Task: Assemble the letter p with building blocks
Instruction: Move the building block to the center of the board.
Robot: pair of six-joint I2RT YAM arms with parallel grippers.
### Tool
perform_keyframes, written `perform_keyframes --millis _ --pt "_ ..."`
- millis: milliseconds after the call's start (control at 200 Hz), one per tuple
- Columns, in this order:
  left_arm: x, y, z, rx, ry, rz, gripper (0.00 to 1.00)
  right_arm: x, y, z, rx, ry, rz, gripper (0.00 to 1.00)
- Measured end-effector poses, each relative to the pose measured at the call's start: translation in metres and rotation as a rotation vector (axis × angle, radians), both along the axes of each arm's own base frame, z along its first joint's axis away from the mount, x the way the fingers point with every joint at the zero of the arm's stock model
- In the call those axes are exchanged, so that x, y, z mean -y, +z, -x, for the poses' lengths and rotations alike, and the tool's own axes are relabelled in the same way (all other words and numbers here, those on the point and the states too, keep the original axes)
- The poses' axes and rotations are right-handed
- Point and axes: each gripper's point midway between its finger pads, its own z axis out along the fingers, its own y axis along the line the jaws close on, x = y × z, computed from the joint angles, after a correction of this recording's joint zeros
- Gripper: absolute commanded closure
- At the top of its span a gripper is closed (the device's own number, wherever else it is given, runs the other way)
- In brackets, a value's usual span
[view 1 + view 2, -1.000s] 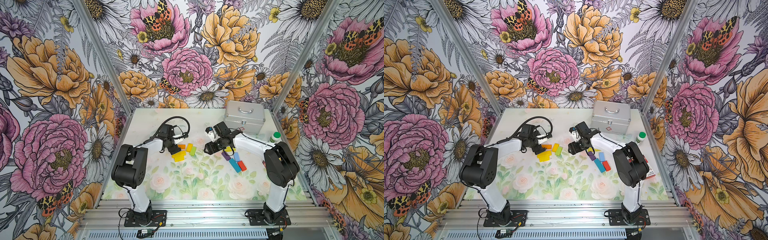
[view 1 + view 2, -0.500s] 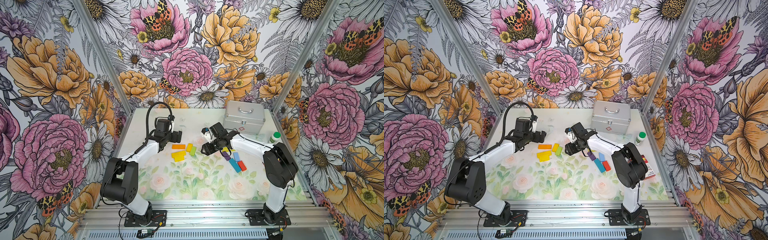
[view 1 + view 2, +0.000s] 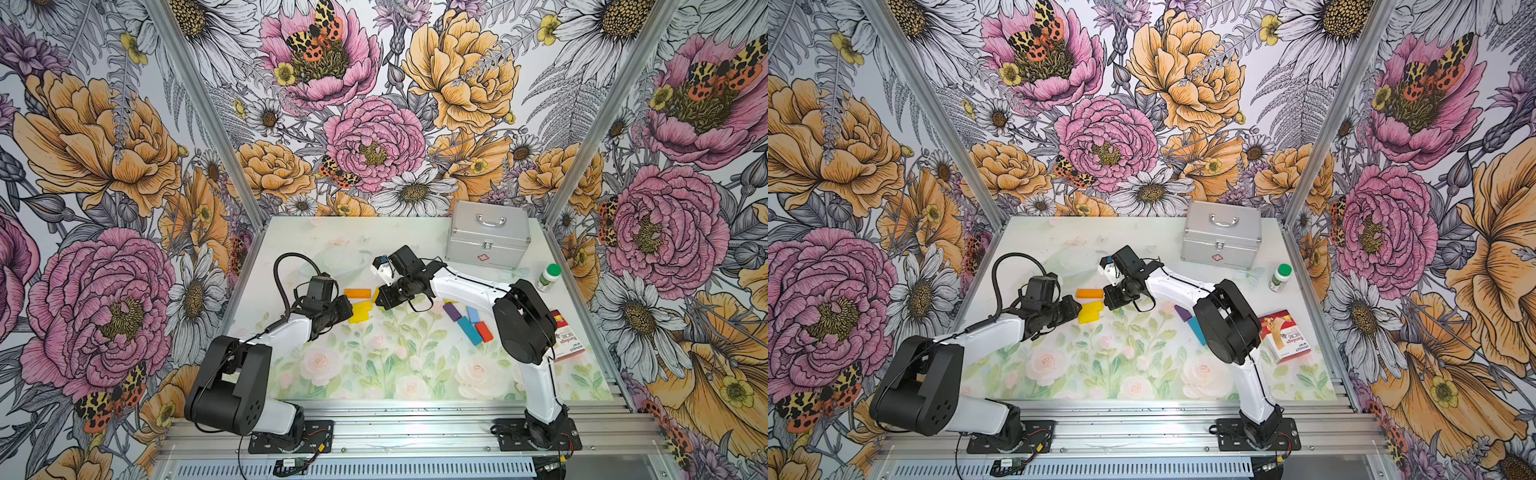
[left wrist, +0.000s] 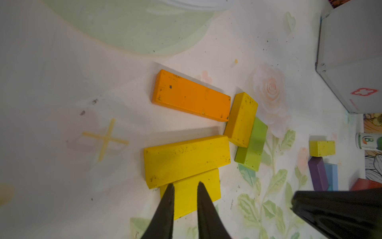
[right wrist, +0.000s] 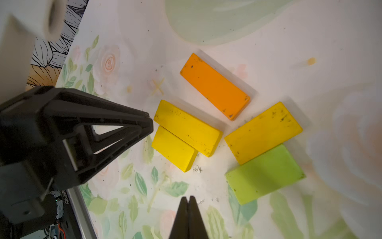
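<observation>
In the middle of the table lie an orange block [image 3: 357,293] and two yellow blocks [image 3: 360,312] side by side. The right wrist view adds another yellow block [image 5: 263,132] against a green one [image 5: 265,173]. My left gripper [image 3: 351,309] is nearly shut and holds nothing. Its tips [image 5: 152,124] rest at the end of the long yellow block [image 5: 188,127], above the short one [image 4: 213,184]. My right gripper [image 3: 380,301] hangs shut and empty [image 5: 188,197] over bare table near the green block. Purple [image 3: 452,311], light blue [image 3: 473,314], blue [image 3: 469,331] and red [image 3: 483,331] blocks lie further right.
A silver case [image 3: 488,239] stands at the back right. A green-capped white bottle [image 3: 549,277] stands by the right wall. A bandage carton [image 3: 1285,334] lies behind my right arm's elbow. A pale green dish [image 3: 340,262] shape is printed on the table behind the blocks.
My right gripper has shut and my left is nearly shut. My left gripper came back to the yellow blocks. My right gripper shifted left toward the yellow and green pair.
</observation>
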Motion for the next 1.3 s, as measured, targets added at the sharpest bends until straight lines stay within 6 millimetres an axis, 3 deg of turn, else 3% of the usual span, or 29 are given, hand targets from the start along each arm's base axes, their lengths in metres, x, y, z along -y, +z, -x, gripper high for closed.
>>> perform_keyframes --millis 220,525,801,1101,1301 --pt "-0.008 0.018 -0.001 0.082 0.056 0.014 1.00 -0.005 -0.016 -0.003 -0.046 -0.025 0.011 1.00" --pt "-0.026 -0.001 -0.002 0.028 0.123 -0.004 1.00 -0.008 -0.022 -0.021 -0.036 -0.089 0.023 1.00" --pt "-0.045 -0.020 -0.006 -0.021 0.180 -0.011 1.00 -0.005 -0.044 -0.033 -0.070 -0.139 0.048 1.00" --pt "-0.039 -0.036 -0.006 -0.062 0.149 0.010 1.00 -0.010 -0.055 -0.040 -0.087 -0.157 0.048 1.00" --pt "-0.024 -0.045 -0.011 -0.066 0.103 0.029 1.00 -0.014 -0.055 -0.039 -0.099 -0.149 0.035 1.00"
